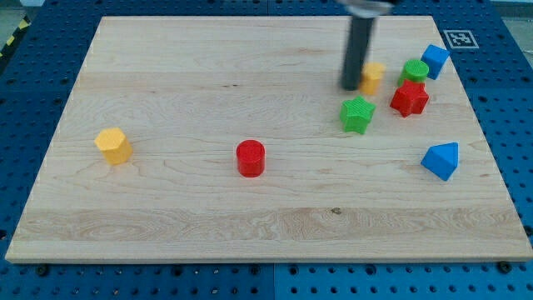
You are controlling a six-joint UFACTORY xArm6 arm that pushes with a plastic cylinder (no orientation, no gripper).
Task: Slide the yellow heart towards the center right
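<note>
The yellow heart lies in the upper right part of the wooden board, partly hidden by my rod. My tip touches the board right at the heart's left side. A green star lies just below the tip. A green cylinder and a red star lie to the heart's right.
A blue cube sits near the top right edge. A blue triangular block lies at the right, lower down. A red cylinder stands near the middle. A yellow hexagonal block is at the left.
</note>
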